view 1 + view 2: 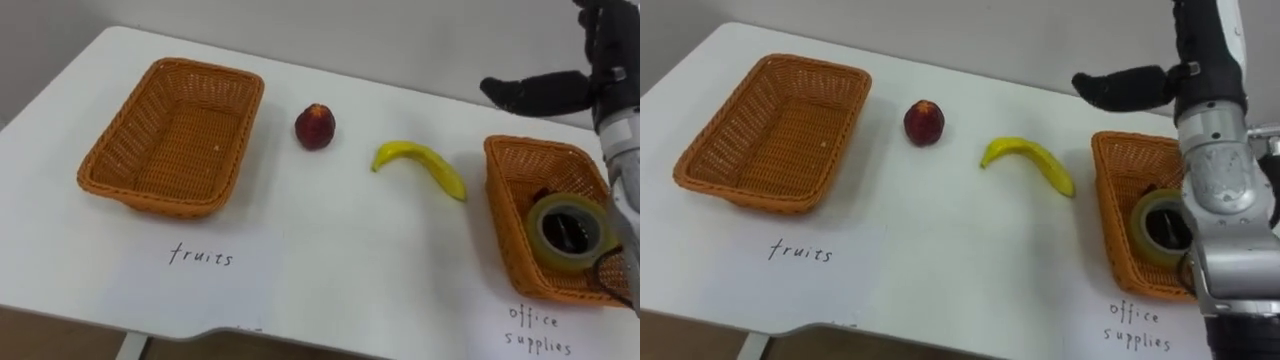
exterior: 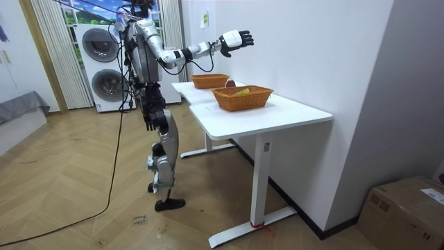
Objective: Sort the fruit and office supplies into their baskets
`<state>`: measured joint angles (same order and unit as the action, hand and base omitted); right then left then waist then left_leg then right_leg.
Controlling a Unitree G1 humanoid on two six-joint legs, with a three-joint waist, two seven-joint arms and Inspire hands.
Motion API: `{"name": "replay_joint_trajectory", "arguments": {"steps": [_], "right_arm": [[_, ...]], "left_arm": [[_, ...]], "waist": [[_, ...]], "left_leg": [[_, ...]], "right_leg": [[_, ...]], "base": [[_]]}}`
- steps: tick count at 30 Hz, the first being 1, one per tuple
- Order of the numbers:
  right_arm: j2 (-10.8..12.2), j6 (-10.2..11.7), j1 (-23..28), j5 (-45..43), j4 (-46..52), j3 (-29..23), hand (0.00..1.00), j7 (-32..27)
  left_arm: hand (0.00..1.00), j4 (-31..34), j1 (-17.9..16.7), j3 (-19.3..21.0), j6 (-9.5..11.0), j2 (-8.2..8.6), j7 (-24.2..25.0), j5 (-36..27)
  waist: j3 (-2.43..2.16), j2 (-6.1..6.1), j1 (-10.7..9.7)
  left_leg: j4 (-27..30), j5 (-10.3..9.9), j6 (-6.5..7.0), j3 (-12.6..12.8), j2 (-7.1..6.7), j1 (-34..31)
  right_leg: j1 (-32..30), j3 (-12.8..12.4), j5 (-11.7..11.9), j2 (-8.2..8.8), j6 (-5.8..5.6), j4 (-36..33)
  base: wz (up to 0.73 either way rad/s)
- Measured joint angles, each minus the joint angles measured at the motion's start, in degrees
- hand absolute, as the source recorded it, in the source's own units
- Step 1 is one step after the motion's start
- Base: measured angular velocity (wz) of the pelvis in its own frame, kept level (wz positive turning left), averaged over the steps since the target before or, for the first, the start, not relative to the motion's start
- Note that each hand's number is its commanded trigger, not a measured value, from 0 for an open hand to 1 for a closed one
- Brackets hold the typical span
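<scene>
The white worktop (image 1: 330,250) carries the fruit basket (image 1: 125,135) at the left and the office basket (image 1: 505,205) at the right, which holds a tape roll (image 1: 570,232). The banana (image 1: 425,165) and peach (image 1: 315,126) lie between them. The right hand (image 1: 540,92) hovers above the office basket with its fingers spread, well apart from the fruit.

Left rectangular orange wicker basket (image 1: 170,135), right orange wicker basket (image 1: 530,160): rough weave. White tabletop (image 1: 350,250): smooth, matt (white paper label (image 1: 230,280) likewise). Translucent yellowish tape roll (image 1: 541,238): glossy plastic.

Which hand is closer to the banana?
Right. The right hand is raised beyond the banana, near the office supplies basket; the left hand hangs low beside the robot's hip, off the table.
</scene>
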<state>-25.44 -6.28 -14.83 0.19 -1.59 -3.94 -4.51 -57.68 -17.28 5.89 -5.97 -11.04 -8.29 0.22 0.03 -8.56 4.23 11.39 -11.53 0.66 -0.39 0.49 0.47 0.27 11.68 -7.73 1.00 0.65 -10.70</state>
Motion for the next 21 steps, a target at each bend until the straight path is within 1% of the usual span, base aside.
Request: {"name": "replay_joint_trajectory", "arguments": {"steps": [2, 3, 5, 6, 7, 8, 11, 13, 16, 17, 19, 20, 21], "right_arm": [[0.0, -0.07, 0.0, -0.04, -0.25, 0.96, 0.0, 0.04], [0.0, -0.07, -0.06, -0.36, -0.26, 1.07, 0.0, 0.07], [0.0, -0.07, -0.08, -0.64, -0.27, 1.21, 0.0, 0.09], [0.0, -0.07, -0.41, -1.44, -0.27, 1.71, 0.0, 0.14], [-0.01, -0.07, -0.83, -2.19, -0.36, 2.11, 0.0, 0.19], [-0.11, -0.07, -1.81, -3.25, -0.91, 2.95, 0.0, 0.42], [-0.95, -0.05, -3.12, -3.82, -2.44, 3.62, 0.0, 1.05], [-1.78, -0.05, -4.28, -5.18, -3.4, 5.29, 0.0, 1.66], [-1.8, -0.07, -5.01, -7.71, -5.14, 6.51, 0.0, 2.76], [-1.8, -0.08, -5.35, -8.41, -5.67, 7.26, 0.0, 2.94], [-1.81, -0.08, -6.61, -9.34, -6.73, 7.85, 0.0, 3.44], [-1.82, -0.09, -7.3, -9.39, -7.21, 7.84, 0.0, 3.44], [-1.89, -0.08, -7.76, -9.52, -7.24, 7.85, 0.0, 3.43]], "left_arm": [[0.0, 0.0, 1.06, -0.56, 0.03, -0.72, 0.18, 0.0], [0.0, -0.11, 1.88, -0.56, 0.07, -1.06, 0.3, -0.06], [0.0, -0.23, 2.47, -0.56, 0.07, -1.26, 0.4, -0.08], [0.0, -0.28, 2.53, -0.55, 0.1, -1.28, 0.43, -0.08], [0.0, -0.33, 2.6, -0.53, 0.11, -1.3, 0.43, -0.06], [0.0, -0.51, 2.73, -0.55, 0.1, -1.3, 0.43, -0.03], [0.0, -0.99, 3.41, -0.55, 0.12, -1.25, 0.45, -0.03], [0.0, -1.59, 3.54, -0.59, 0.13, -1.26, 0.4, -0.05], [0.0, -2.03, 3.84, -0.77, 0.02, -1.49, 0.13, -0.03], [0.0, -2.03, 3.9, -1.88, 0.01, -1.86, 0.05, 0.0], [0.0, -2.02, 4.26, -2.86, 0.02, -2.1, 0.07, 0.0], [0.0, -2.01, 4.47, -2.94, 0.03, -2.12, 0.11, 0.0], [0.0, -2.01, 4.53, -3.0, 0.04, -2.23, 0.11, 0.0]], "waist": [[-0.22, -0.46, 0.3], [-0.13, -0.74, 0.59], [0.01, -0.94, 0.82], [-0.06, -1.26, 0.83], [-0.03, -1.4, 0.86], [0.1, -1.5, 0.8], [0.09, -1.98, 1.09], [0.12, -1.98, 1.09], [0.24, -1.92, 1.1], [0.27, -1.88, 1.13], [0.29, -1.89, 1.09], [0.49, -1.62, 1.08], [0.48, -1.64, 1.08]], "left_leg": [[0.19, 0.13, -0.09, 0.0, 0.02, -0.99], [0.35, 0.18, -0.11, 0.02, 0.04, -1.36], [0.39, 0.19, -0.1, 0.0, 0.05, -1.62], [0.36, 0.2, -0.09, 0.01, 0.03, -1.92], [0.37, 0.2, -0.09, 0.02, 0.04, -1.97], [0.37, 0.2, -0.09, 0.04, 0.07, -2.04], [0.44, 0.2, -0.09, 0.01, 0.08, -2.71], [0.47, 0.2, -0.08, 0.01, 0.07, -2.96], [0.49, 0.2, -0.08, -0.34, 0.04, -3.28], [0.49, 0.2, -0.08, -0.37, 0.05, -3.43], [0.73, 0.21, -0.08, -0.41, 0.03, -3.96], [0.86, 0.21, -0.08, -0.48, 0.02, -4.18], [0.86, 0.21, -0.08, -0.56, 0.02, -4.24]], "right_leg": [[-1.01, -0.08, 0.13, -0.02, 0.2, -0.13], [-1.33, -0.01, 0.21, -0.02, 0.3, -0.18], [-1.49, 0.09, 0.25, 0.0, 0.32, -0.17], [-1.83, 0.08, 0.26, 0.0, 0.31, -0.18], [-1.89, 0.08, 0.27, -0.01, 0.32, -0.18], [-1.98, 0.08, 0.29, -0.03, 0.33, -0.17], [-2.52, 0.17, 0.42, -0.05, 0.32, -0.08], [-2.73, 0.17, 0.55, -0.05, 0.28, -0.05], [-2.88, 0.4, 0.56, -0.05, 0.27, 0.03], [-3.07, 0.4, 0.56, -0.06, 0.27, 0.0], [-3.52, 0.44, 0.59, -0.04, 0.3, -0.02], [-3.65, 0.48, 0.6, -0.04, 0.31, -0.01], [-3.67, 0.59, 0.59, -0.04, 0.31, 0.0]], "base": [[0.0], [0.0], [0.0], [0.0], [0.0], [0.0], [0.0], [0.0], [0.04], [0.0], [0.0], [0.0], [0.04]]}}
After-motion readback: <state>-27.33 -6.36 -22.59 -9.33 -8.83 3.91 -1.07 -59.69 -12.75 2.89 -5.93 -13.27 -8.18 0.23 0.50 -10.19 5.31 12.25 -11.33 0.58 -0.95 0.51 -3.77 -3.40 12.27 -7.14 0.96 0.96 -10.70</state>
